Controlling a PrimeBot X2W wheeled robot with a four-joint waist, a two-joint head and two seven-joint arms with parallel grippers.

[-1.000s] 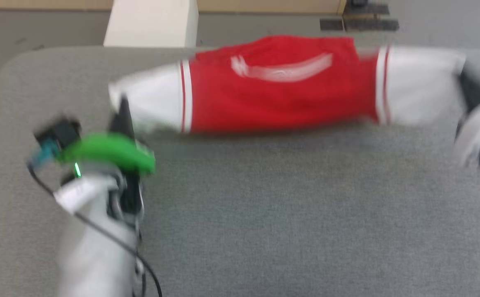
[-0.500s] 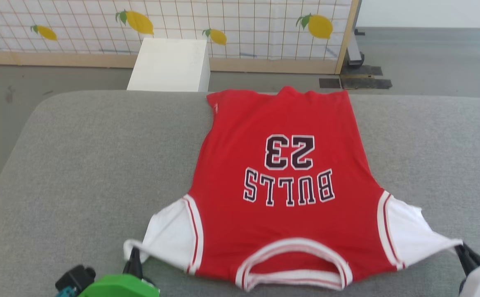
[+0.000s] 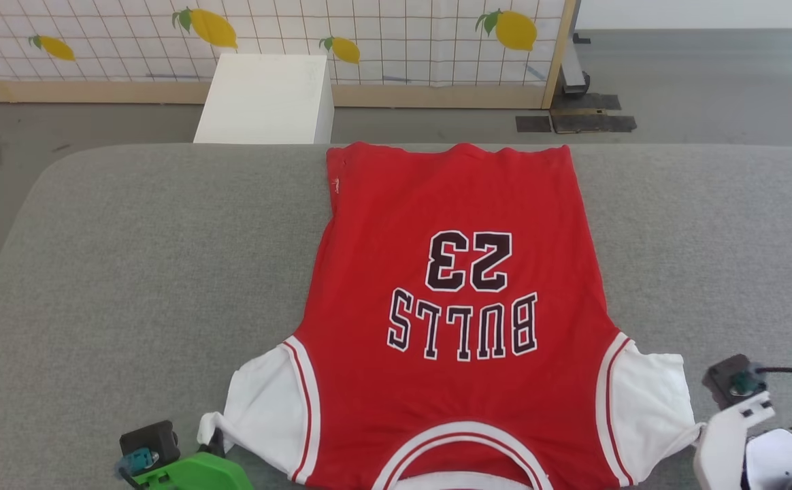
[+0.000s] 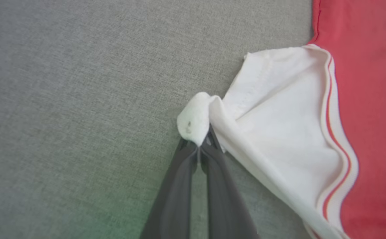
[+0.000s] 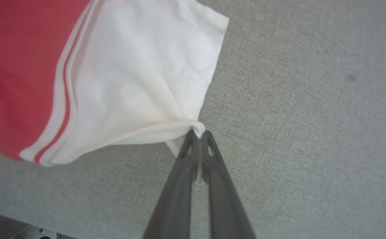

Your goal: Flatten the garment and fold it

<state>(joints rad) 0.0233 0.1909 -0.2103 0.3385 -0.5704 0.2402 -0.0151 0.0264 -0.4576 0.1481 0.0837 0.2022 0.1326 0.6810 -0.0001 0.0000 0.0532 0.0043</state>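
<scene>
Writing: the garment [image 3: 450,272] bore "BULLS" and the number "23" in dark letters outlined in white. From the head view both read upside down, with the 23 farther from the robot than the word.
Small mark: a tiny white mark [image 3: 334,184] sat near the hem on the robot's left side, too small to read.
Garment: the red T-shirt lay spread on the grey padded surface [image 3: 130,272]. Its white-trimmed collar lay toward the robot and its hem at the pad's far edge. Both white sleeves, each edged with red stripes, were drawn outward.
Left gripper [image 4: 199,146]: the jaws were pinched together on the outer corner of the sleeve on the robot's left. A small wad of white cloth bunched past the tips.
Right gripper [image 5: 199,136]: the jaws were closed on the corner of the other sleeve's cuff, and the cloth was pulled into a taut fold toward them.
In the way: in the head view a green wrist housing [image 3: 195,473] covered most of the left gripper.
Around: a white box [image 3: 267,99] stood on the floor [image 3: 709,82] just beyond the pad. Behind it stood a grid-patterned screen printed with lemons [image 3: 369,34] in a wooden frame. Dark flat plates [image 3: 576,122] lay at the screen's foot.
</scene>
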